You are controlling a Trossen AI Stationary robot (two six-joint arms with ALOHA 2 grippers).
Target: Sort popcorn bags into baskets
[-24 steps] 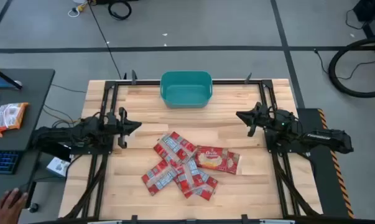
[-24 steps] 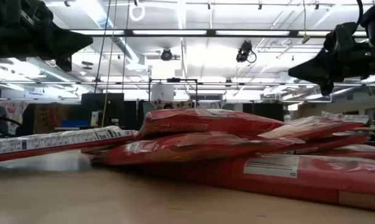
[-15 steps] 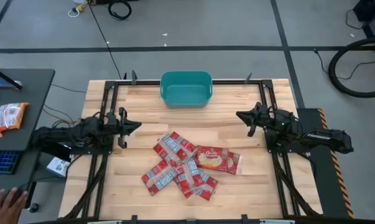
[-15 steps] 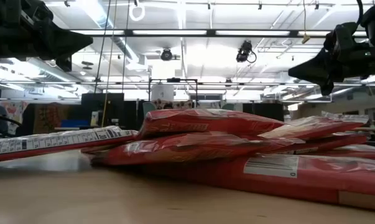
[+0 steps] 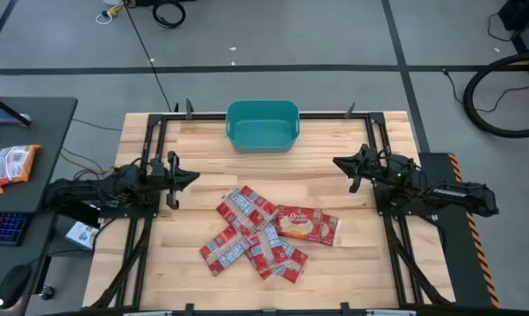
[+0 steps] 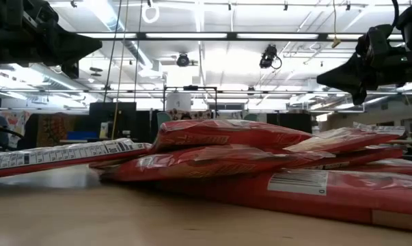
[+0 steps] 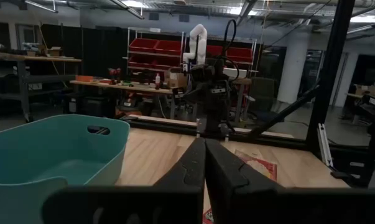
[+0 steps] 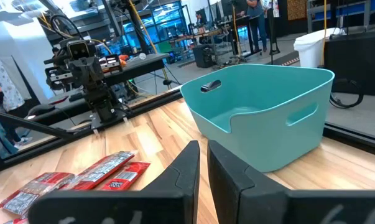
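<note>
Left end effector, right end effector raised at table sides, together (empty).

Left dark six-joint arm lies low along the 9 o'clock edge, its two-finger left gripper pointing toward 3 o'clock, fingers pressed together, nothing held. Right dark six-joint arm mirrors it along the 3 o'clock edge, right gripper pointing toward 9 o'clock, fingers nearly together with a thin gap, nothing between them. Both held above the surface.
</note>
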